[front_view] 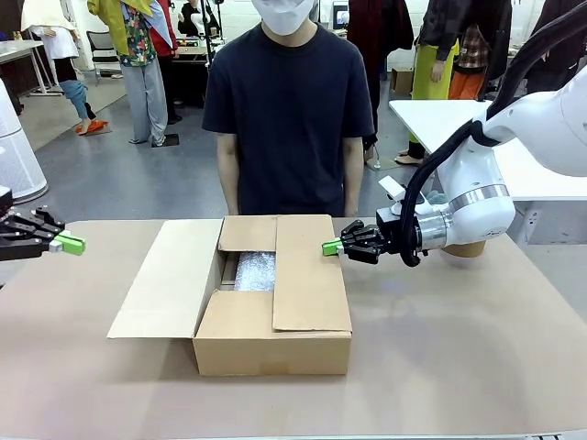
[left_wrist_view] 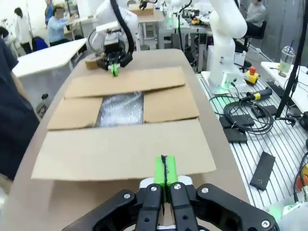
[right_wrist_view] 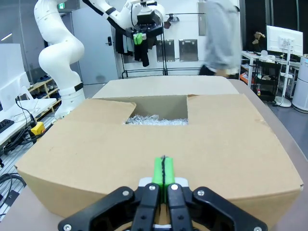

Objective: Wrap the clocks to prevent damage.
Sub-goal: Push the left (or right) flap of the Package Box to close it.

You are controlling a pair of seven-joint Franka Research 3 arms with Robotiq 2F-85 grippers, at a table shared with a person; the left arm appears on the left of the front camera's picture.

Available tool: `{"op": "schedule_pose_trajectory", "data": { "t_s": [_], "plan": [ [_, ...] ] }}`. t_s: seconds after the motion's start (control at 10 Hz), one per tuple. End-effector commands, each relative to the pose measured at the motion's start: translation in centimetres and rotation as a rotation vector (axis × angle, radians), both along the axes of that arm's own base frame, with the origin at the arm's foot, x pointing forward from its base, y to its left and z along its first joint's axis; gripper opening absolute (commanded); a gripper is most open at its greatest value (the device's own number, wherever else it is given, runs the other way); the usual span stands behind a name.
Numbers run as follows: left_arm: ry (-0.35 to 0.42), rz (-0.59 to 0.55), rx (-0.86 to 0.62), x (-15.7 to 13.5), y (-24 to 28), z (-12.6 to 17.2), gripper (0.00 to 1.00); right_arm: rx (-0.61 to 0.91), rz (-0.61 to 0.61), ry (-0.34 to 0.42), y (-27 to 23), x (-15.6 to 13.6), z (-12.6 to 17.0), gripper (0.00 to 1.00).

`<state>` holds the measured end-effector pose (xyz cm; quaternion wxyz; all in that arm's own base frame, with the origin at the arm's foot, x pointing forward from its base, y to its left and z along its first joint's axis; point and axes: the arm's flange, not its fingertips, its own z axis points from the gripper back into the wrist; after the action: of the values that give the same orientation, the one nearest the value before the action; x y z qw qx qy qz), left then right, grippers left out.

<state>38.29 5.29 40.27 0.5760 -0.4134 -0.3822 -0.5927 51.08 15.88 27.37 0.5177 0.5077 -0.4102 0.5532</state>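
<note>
Brown table point(front_view: 459, 348) with a cardboard box point(front_view: 275, 344) at its middle and a person point(front_view: 289, 101) standing behind it. We see bubble wrap point(front_view: 255, 272) inside, through the gap between the flaps; whether it covers clocks we cannot tell. The left gripper point(front_view: 71, 245) hangs closed and empty, apart from the box, while the right gripper point(front_view: 331, 247), also closed and empty, sits at the right flap's edge.

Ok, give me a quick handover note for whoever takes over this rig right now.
Left gripper: shut, empty, hanging off to the left of the box.
Right gripper: shut, empty, fingertips at the right flap's outer edge.
Box: mid-table. Near, far and right flaps are folded in; left flap lies open outward.
Bubble wrap shows through the gap; any clock is hidden.
Left to do: probably fold the left flap over.
</note>
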Motion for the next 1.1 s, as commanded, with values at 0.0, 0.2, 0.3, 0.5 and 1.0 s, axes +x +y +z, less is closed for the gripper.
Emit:
{"op": "schedule_pose_trajectory", "data": {
  "t_s": [0.0, 0.2, 0.3, 0.5, 1.0],
  "plan": [
    [0.015, 0.010, 0.067, -0.4, 0.2, 0.1, 0.01, -0.010, -0.005, 0.004, 0.2, -0.1, -0.4, 0.01],
    [0.084, 0.006, -0.009, -1.2, -0.1, 1.2, 0.01, -0.010, -0.005, 0.004, 0.2, -0.1, -0.4, 0.01],
    [0.017, 0.013, 0.041, -0.1, 0.6, -0.6, 0.01, -0.010, -0.005, 0.004, 0.2, -0.1, -0.4, 0.01],
    [0.017, 0.013, 0.041, -0.1, 0.6, -0.6, 0.01, -0.010, -0.005, 0.004, 0.2, -0.1, -0.4, 0.01],
    [0.091, 0.036, 0.035, 2.0, 1.5, -2.4, 0.01, -0.010, -0.005, 0.004, 0.2, -0.1, -0.4, 0.01]
  ]
}}
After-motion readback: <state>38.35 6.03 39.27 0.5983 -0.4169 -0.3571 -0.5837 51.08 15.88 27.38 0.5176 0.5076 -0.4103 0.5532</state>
